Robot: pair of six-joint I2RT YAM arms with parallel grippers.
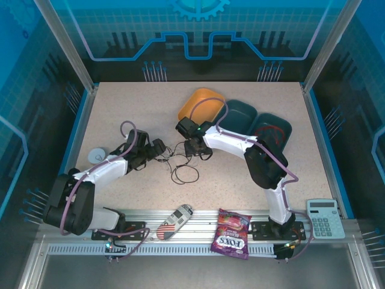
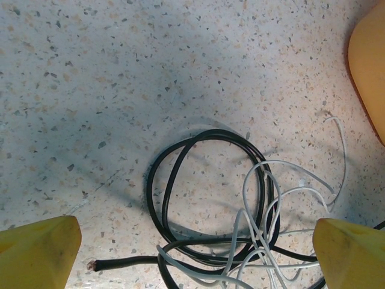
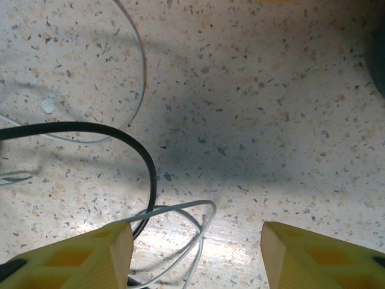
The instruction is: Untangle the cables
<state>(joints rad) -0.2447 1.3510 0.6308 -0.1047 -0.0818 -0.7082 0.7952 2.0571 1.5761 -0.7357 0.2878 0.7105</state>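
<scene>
Left fingers (image 2: pixel 36 250) wide open, empty; right fingers (image 3: pixel 72 259) part open, empty. Pinch only white cable (image 3: pixel 180 206), draw clear of black cable (image 3: pixel 78 125).

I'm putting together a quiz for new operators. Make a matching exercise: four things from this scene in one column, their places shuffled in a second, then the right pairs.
Things
1. calculator
2. candy bag
3. orange bowl
4. black cable

Places
A. far side of the table, beside a dark bowl
B. middle of the table, tangled with the white cable
C. near right corner
D. on the front rail

Pairs: 1-C, 2-D, 3-A, 4-B
</scene>
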